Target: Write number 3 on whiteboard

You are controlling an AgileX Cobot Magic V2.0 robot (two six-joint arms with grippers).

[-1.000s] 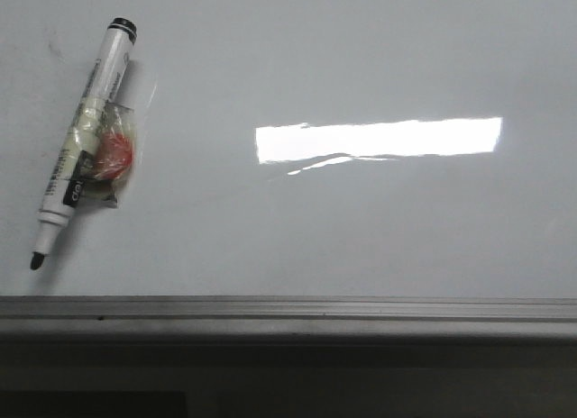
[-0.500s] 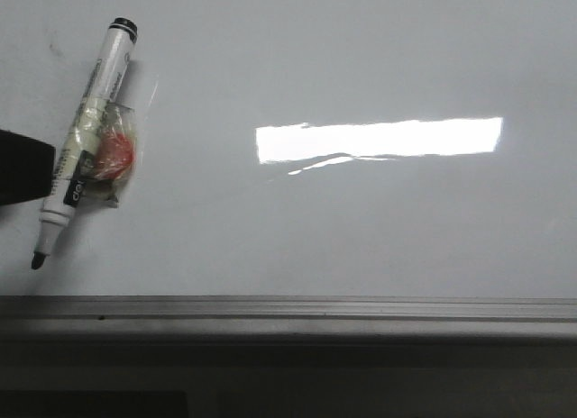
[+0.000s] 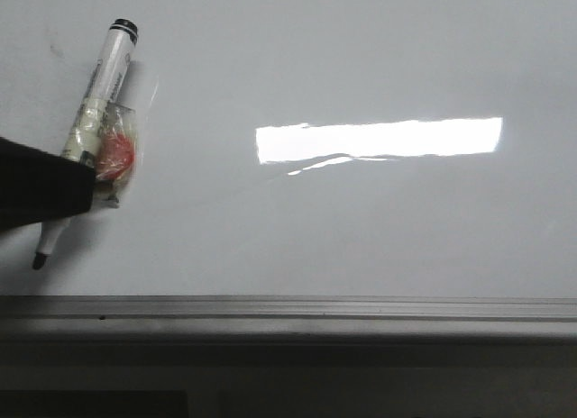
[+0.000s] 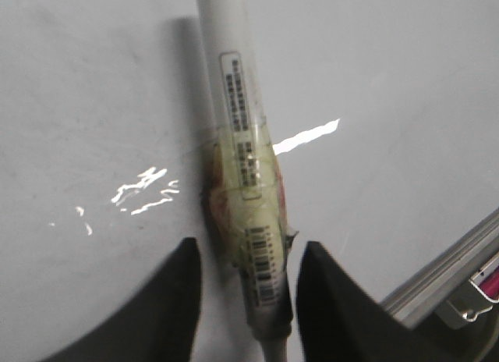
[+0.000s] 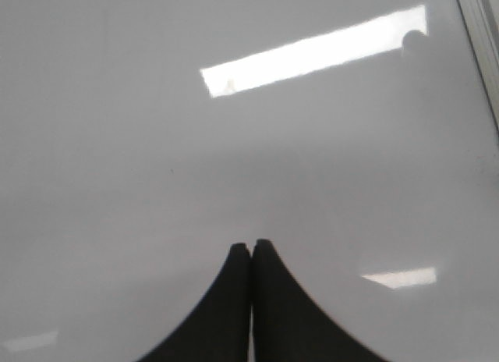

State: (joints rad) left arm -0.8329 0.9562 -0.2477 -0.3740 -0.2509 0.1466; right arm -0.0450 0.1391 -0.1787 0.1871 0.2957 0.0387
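Note:
The whiteboard [image 3: 361, 229] fills the front view, glossy and blank; no number 3 shows on it. A white marker [image 3: 106, 76] with a black cap end and taped red-yellow wrap lies on it at the left, its black tip [image 3: 38, 260] near the grey edge rail [image 3: 288, 308]. My left gripper [image 3: 54, 188] comes in from the left edge over the marker's lower barrel. In the left wrist view it [image 4: 248, 257] is open, one finger on each side of the marker [image 4: 245, 175], not touching it. My right gripper [image 5: 251, 246] is shut and empty above bare board [image 5: 117, 182].
A bright rectangular light glare [image 3: 379, 139] lies on the board's middle. The grey rail runs along the board's near edge, with a dark drop below it. The rail also shows in the left wrist view [image 4: 444, 276] and the right wrist view [image 5: 479, 42].
My left gripper has come into the front view from the left and now covers the marker's lower barrel. The marker has not moved.

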